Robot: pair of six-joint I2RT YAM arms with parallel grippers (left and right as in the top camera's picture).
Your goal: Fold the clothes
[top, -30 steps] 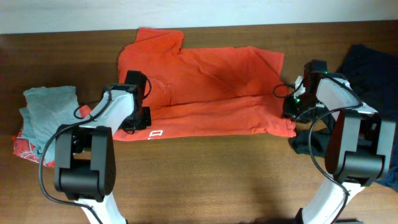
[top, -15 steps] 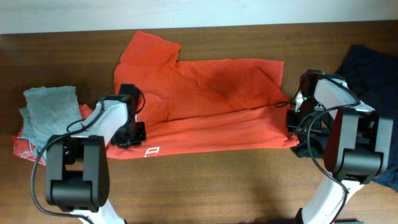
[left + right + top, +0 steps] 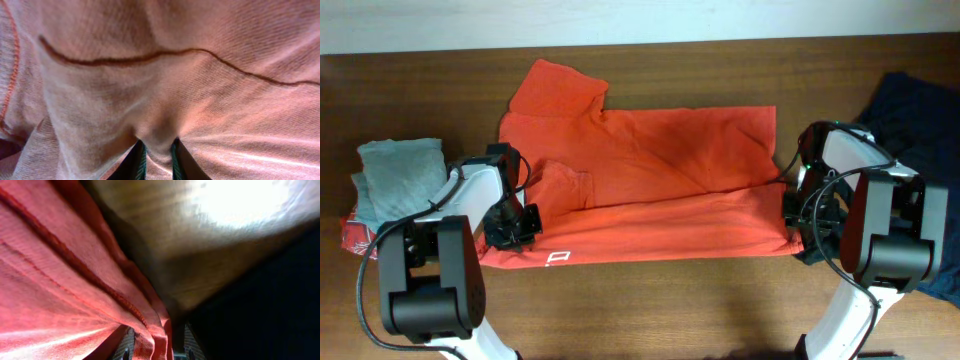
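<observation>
An orange T-shirt (image 3: 640, 170) lies spread across the table, its near half folded into a band along the front. My left gripper (image 3: 512, 222) is shut on the shirt's left edge; in the left wrist view (image 3: 156, 155) cloth (image 3: 160, 75) is pinched between the two fingers. My right gripper (image 3: 794, 210) is part open around the shirt's right edge; in the right wrist view (image 3: 155, 342) a red hem (image 3: 75, 280) runs between its fingers.
A folded grey-green garment (image 3: 398, 178) lies on a red patterned cloth (image 3: 360, 238) at the left. Dark navy clothes (image 3: 910, 120) are heaped at the right, next to the right arm. The table's front strip (image 3: 660, 300) is bare wood.
Both grippers have pulled the shirt's front edge toward the table's near side and slightly outward. The shirt is stretched flatter and wider than a second ago.
</observation>
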